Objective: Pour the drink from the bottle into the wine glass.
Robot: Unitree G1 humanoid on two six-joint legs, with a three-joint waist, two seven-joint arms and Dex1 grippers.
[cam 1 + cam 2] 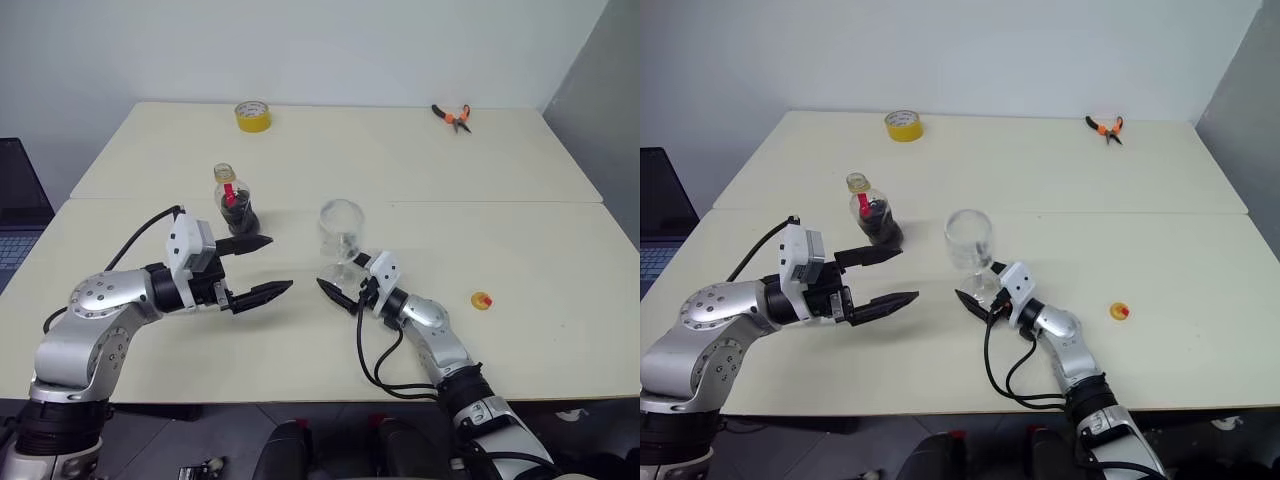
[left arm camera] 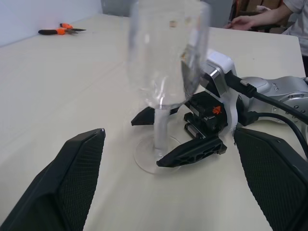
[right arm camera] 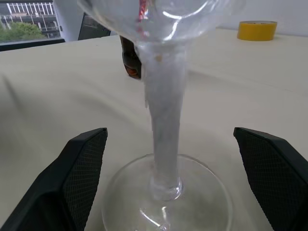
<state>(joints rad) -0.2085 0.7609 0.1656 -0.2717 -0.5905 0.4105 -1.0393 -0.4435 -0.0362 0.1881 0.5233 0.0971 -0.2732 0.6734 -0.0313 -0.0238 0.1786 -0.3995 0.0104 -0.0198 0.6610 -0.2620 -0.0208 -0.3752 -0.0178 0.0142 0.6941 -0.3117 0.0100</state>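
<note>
The wine glass (image 1: 342, 228) stands upright near the middle of the near table, its bowl clear. My right gripper (image 1: 345, 278) is open at its base, with one finger on each side of the stem (image 3: 166, 130) and neither touching it. The bottle (image 1: 232, 200) stands upright to the left of the glass and a little farther back, with dark drink (image 1: 238, 218) in its lower part. My left gripper (image 1: 280, 262) hangs open and empty just in front of the bottle, pointing toward the glass.
A yellow tape roll (image 1: 253, 116) and orange-handled pliers (image 1: 452, 116) lie on the far table. A small orange cap (image 1: 482, 300) lies to the right of my right arm. A laptop (image 1: 20, 210) sits off the left edge. A person's hand (image 2: 245, 21) rests beyond the table.
</note>
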